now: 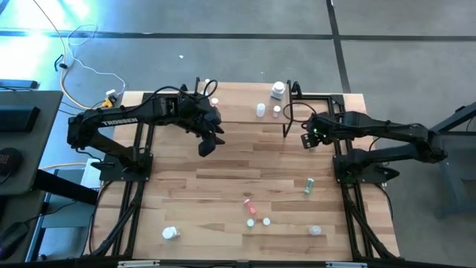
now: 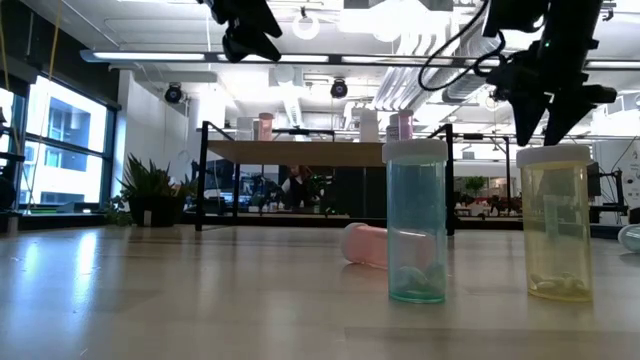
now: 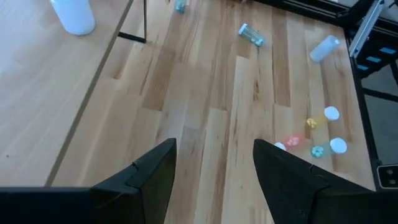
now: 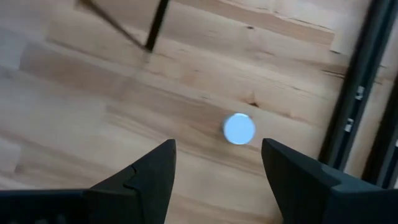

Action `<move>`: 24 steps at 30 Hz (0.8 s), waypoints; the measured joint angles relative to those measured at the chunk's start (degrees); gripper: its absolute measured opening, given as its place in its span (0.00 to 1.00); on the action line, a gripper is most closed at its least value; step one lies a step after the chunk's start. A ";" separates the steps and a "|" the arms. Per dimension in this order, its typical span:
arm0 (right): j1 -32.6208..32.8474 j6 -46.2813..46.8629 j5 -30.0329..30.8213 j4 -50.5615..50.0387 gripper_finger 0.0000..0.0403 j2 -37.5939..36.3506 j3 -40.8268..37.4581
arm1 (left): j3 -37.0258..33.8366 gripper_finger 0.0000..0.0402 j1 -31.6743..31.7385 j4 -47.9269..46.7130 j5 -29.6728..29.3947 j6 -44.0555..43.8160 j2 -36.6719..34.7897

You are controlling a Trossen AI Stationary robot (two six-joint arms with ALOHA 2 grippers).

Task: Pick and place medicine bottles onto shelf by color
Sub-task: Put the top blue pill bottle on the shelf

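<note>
The right end effector (image 1: 307,139) hovers spread and empty just off the shelf (image 1: 245,112), a white-capped bottle (image 4: 239,129) standing on the worktop (image 1: 223,186) beneath it. The left end effector (image 1: 206,146), also spread and empty, hangs by the shelf's other end. Seemingly between placements; next comes a descent over a loose bottle, such as the green one (image 1: 308,186).

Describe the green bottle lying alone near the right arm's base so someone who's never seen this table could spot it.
Start at the wooden table and find the right arm's black base on its right side. Just toward the table's middle from that base lies a small green bottle, tipped on its side. Unlike the pink, yellow and teal bottles clustered nearer the front middle, it lies alone.
</note>
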 joint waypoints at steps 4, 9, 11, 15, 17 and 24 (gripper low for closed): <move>-3.90 -0.03 -2.11 0.18 0.57 -0.42 -1.36 | 0.00 0.50 0.00 -0.01 0.00 0.93 0.00; -7.05 0.64 -4.48 2.05 0.57 -0.44 -4.56 | 0.01 0.50 0.00 0.00 0.00 1.91 0.00; -7.95 1.59 -5.38 2.99 0.57 -0.59 -6.15 | 0.02 0.50 0.00 -0.01 0.00 1.99 0.00; -9.44 2.80 -7.10 6.01 0.57 -0.59 -8.57 | 0.02 0.50 0.00 -0.01 0.00 2.72 0.00; -10.28 2.82 -7.44 7.65 0.57 -0.59 -9.28 | 0.02 0.50 0.00 -0.02 0.00 2.91 0.02; -12.69 3.92 -7.26 9.51 0.57 -0.57 -11.27 | 0.02 0.50 0.81 0.00 -1.08 3.10 0.02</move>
